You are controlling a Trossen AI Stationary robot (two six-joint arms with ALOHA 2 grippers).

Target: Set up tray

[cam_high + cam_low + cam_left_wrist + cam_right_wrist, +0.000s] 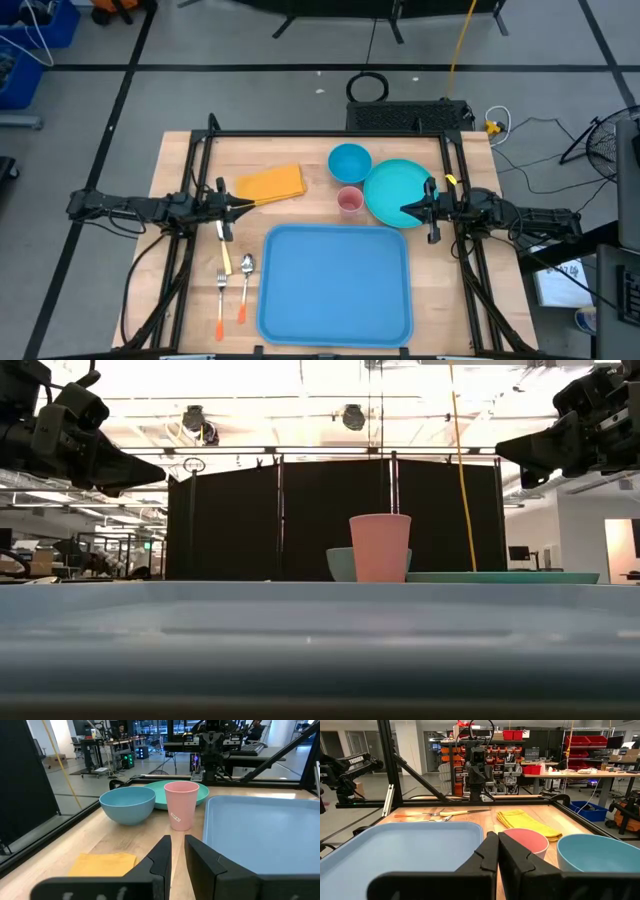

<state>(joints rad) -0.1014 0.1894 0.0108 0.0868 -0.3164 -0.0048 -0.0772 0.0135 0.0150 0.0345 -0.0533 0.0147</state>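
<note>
The light-blue tray (pixel 335 283) lies flat at the table's near middle with nothing on it. Beyond it stand a pink cup (pixel 350 200), a blue bowl (pixel 349 162) and a round teal plate (pixel 395 190). A yellow napkin (pixel 270 183) lies to the far left. A knife (pixel 224 245), fork (pixel 221 300) and spoon (pixel 245 285) lie left of the tray. My left gripper (pixel 245 205) hangs slightly open above the napkin's near corner. My right gripper (pixel 404 210) hangs shut over the plate's near-right rim. Both are raised well above the table.
A black frame (pixel 330 133) runs along the table's far, left and right sides. Bare wood shows between the tray and the dishes, and right of the tray. In the wrist views each arm faces the other across the tray (pixel 260 830) (pixel 400 850).
</note>
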